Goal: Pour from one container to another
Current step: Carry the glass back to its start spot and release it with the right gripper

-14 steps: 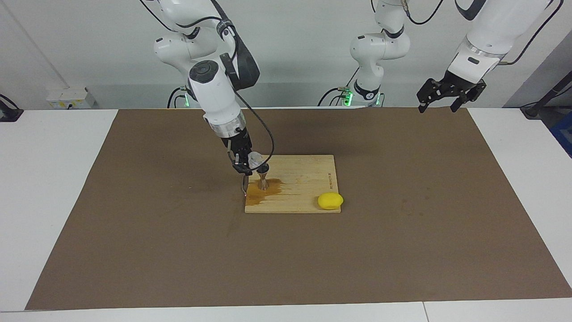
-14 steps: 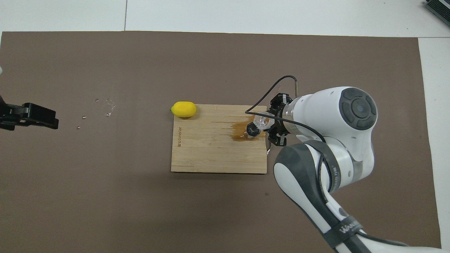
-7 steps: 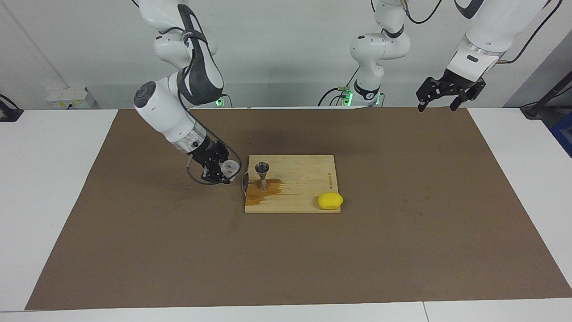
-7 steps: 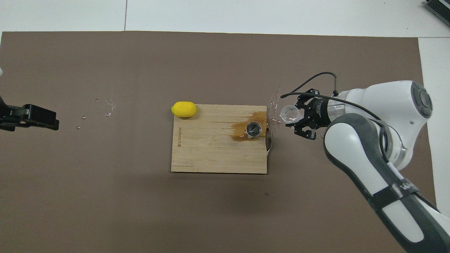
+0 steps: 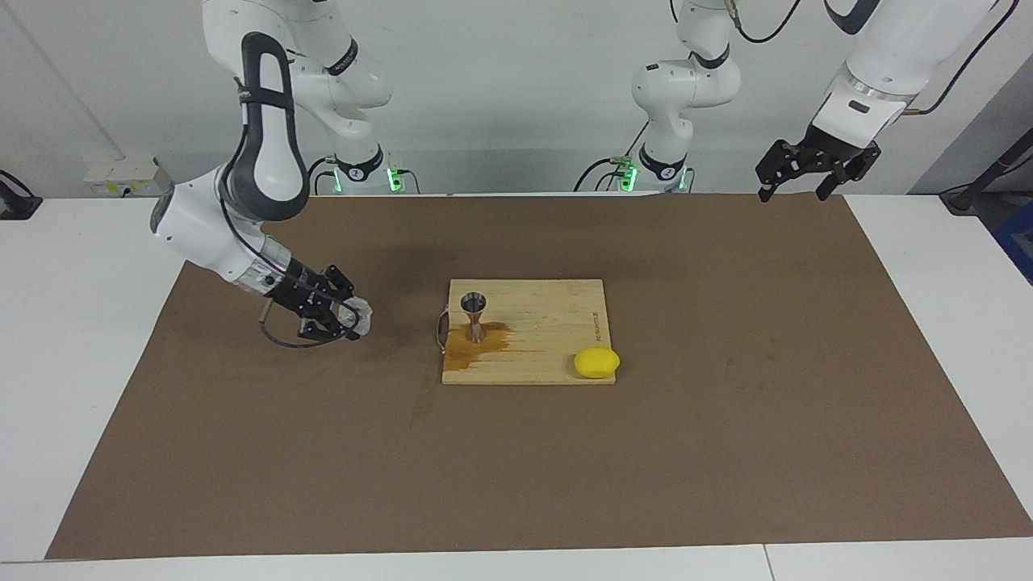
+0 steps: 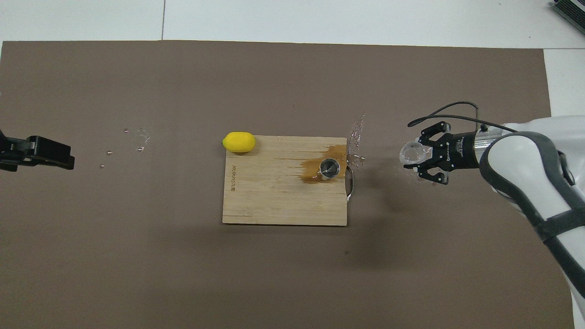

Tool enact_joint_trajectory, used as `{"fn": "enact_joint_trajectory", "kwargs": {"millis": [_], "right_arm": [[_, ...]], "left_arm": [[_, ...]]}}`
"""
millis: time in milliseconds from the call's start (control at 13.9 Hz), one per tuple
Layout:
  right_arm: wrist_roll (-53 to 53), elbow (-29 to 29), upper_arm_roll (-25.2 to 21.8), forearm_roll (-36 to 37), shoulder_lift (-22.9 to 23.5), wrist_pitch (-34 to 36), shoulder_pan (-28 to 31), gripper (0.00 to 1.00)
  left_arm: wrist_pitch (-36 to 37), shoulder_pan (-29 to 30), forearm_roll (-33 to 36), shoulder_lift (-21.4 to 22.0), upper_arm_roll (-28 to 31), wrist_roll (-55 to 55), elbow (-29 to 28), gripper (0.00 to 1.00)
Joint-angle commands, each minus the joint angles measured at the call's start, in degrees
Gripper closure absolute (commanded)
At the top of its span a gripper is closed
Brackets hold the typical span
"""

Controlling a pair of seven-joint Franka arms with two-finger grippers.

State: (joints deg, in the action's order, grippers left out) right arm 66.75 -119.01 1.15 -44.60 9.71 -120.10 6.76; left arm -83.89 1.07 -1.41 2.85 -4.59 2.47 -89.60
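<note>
Now right end effector [image 5: 349, 317] clamped around clear cup [image 5: 360, 313]

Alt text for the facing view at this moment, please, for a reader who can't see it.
The right gripper holds the clear cup over the brown mat, toward the right arm's end of the table. The steel jigger stands upright in a brown spill on the wooden board, a lemon at the board's corner. The left gripper waits, jaws open.
</note>
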Motion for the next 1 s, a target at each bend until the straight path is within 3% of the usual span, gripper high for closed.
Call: {"fn": "enact_joint_trajectory", "kwargs": {"millis": [0, 215, 430, 645, 932], "right_arm": [[-3.4, 0.0, 0.9, -2.0, 1.4, 1.1, 2.6, 1.00], [-9.9, 0.6, 1.0, -2.2, 4.3, 3.2, 7.9, 1.00], [-12.1, 5.0, 0.9, -2.2, 8.5, 7.3, 11.5, 1.00], [-18.7, 5.2, 0.9, -2.1, 10.8, 7.7, 14.4, 1.00], [-23.5, 4.7, 0.8, -1.9, 11.5, 7.6, 16.1, 1.00]], "left_arm": [[0.2, 0.1, 0.5, 0.1, 0.3, -0.8, -0.5, 0.00], [2.7, 0.2, 0.4, -2.1, 0.3, -0.7, 2.8, 0.00], [2.7, 0.2, 0.3, -0.1, -0.1, -0.2, 0.9, 0.00], [1.0, 0.3, 0.3, 1.7, -0.1, -0.7, -2.4, 0.00], [0.7, 0.1, 0.3, 1.7, -0.1, -0.3, -2.7, 0.00]]}}
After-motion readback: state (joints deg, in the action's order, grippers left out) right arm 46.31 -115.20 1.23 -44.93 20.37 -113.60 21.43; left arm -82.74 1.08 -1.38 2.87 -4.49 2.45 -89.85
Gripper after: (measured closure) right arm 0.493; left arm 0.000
